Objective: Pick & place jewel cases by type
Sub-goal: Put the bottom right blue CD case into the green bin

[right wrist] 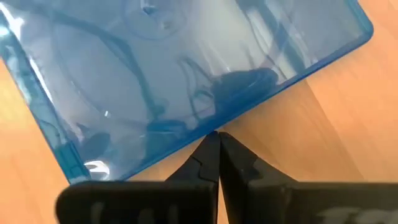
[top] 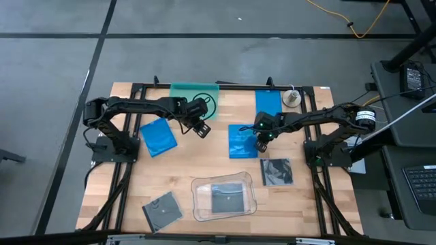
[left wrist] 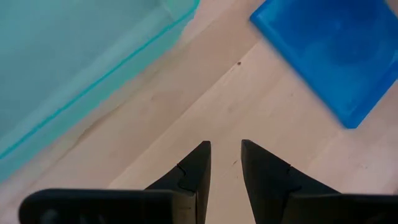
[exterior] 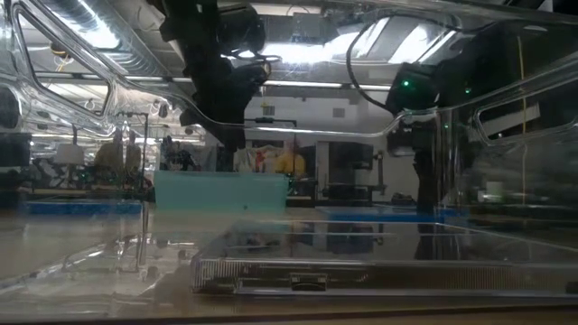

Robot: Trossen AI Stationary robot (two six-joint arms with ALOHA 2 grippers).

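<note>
In the high view, reading from the left of the frame: a dark grey jewel case [top: 162, 211] lies loose at lower left on the wooden table [top: 204, 160], and above it a blue jewel case [top: 158, 136] lies at centre left, just below the left arm. The left gripper [top: 200, 128] hangs over bare wood below the teal tray [top: 178, 90] at upper centre; its fingers stand slightly apart with nothing between them, and its wrist view shows only wood ahead, the tray edge to one side and a blue case corner to the other. At lower centre the clear plastic tray [top: 197, 203] already holds one dark case [top: 227, 198]. Right of centre, the right gripper [top: 261, 145] is closed, its tips pressed together at the edge of a second blue jewel case [top: 240, 141]; whether they pinch that edge I cannot tell. A third blue case [top: 268, 103] lies at upper right, and another dark case [top: 276, 171] lies loose at lower right. By my reckoning the sorting is barely begun: one dark case placed, two dark and three blue left, the teal tray apparently empty. The surface is pale butcher-block wood in a black frame, with grey concrete floor around it, a yellow cable at the top and a desk with equipment at far right.
</note>
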